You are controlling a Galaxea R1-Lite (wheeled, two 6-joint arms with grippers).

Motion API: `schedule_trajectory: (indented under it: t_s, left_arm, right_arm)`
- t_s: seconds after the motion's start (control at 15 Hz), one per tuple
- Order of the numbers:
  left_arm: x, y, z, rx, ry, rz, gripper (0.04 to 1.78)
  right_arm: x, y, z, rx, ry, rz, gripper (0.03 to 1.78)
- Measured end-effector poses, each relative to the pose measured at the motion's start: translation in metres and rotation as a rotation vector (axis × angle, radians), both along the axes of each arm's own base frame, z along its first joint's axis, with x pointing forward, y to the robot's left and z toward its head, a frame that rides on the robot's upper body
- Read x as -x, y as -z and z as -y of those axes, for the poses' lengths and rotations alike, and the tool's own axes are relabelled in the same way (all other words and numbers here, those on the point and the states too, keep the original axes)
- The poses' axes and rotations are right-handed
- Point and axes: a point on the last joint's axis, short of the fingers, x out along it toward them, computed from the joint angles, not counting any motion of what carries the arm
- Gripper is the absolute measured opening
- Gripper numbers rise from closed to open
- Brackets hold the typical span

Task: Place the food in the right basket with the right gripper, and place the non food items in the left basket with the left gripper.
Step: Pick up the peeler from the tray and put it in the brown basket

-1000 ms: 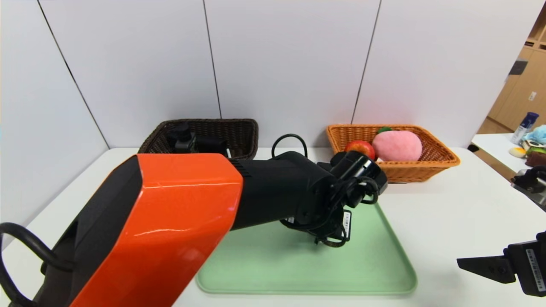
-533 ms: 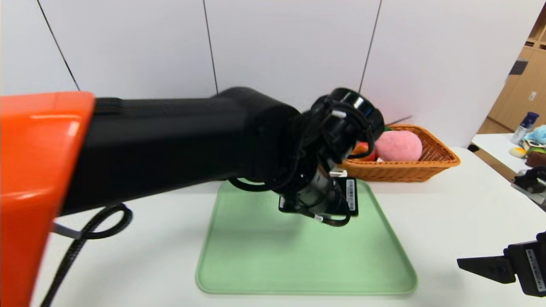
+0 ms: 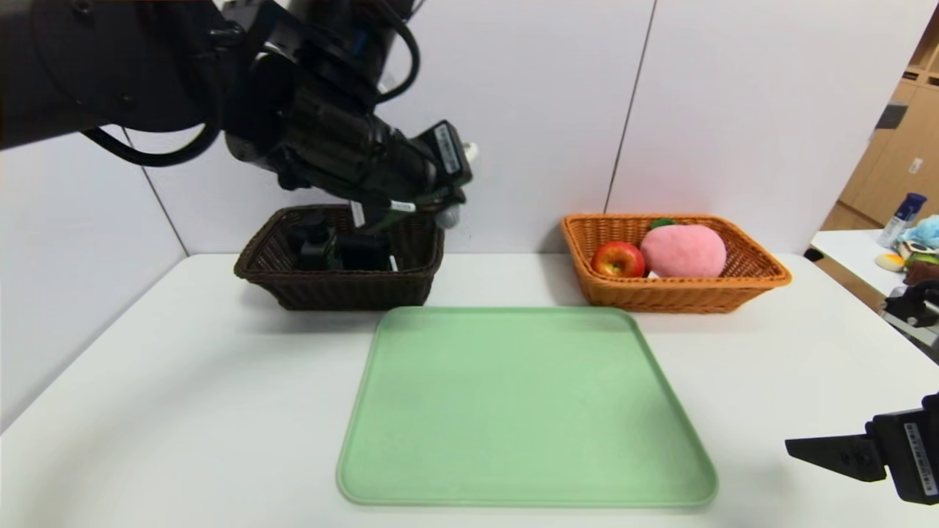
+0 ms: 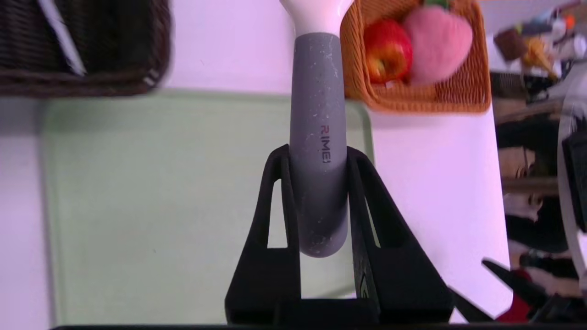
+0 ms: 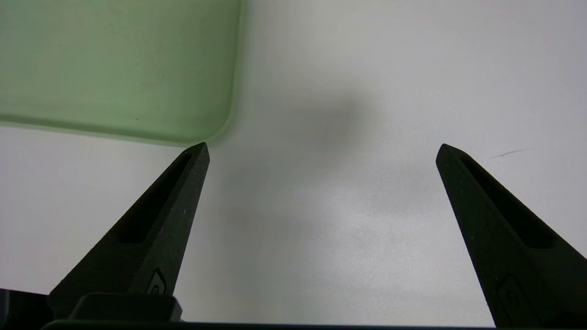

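My left gripper [image 3: 434, 196] is raised over the right end of the dark brown left basket [image 3: 345, 287]. In the left wrist view the left gripper [image 4: 317, 153] is shut on the grey handle of the peeler [image 4: 316, 91], whose white head points away. A dark pump bottle [image 3: 315, 238] stands in that basket, and a white pen [image 4: 59, 41] lies in it. The apple [image 3: 618, 259] and the pink plush peach [image 3: 684, 251] lie in the orange-tan right basket [image 3: 755, 282]. My right gripper [image 5: 322, 149] is open and empty, low at the near right [image 3: 829, 451].
An empty green tray [image 3: 513, 411] lies on the white table between me and the two baskets. Its near right corner [image 5: 220, 123] is close to my right gripper. A wall stands right behind the baskets. A second table with clutter [image 3: 910, 249] is at the far right.
My left arm has lifted off the far part of the tray and swung up and left with the peeler, to above the dark basket. The right arm has not moved.
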Motion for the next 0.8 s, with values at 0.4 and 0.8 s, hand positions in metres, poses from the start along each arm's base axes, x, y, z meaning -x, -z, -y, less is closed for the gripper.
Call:
schedule_trajectory:
  t_s: [0.4, 0.8]
  left_arm:
    - [-0.068, 0.035, -0.045, -0.039, -0.191, -0.05, 0.33]
    - [-0.11, 0.087, -0.043, -0.088, -0.228, -0.134, 0.48]
  right_arm:
    - [0.001, 0.0, 0.0, 0.004, 0.005, 0.005, 1.71]
    - [0.002, -0.001, 0.001, 0.004, 0.005, 0.01, 1.71]
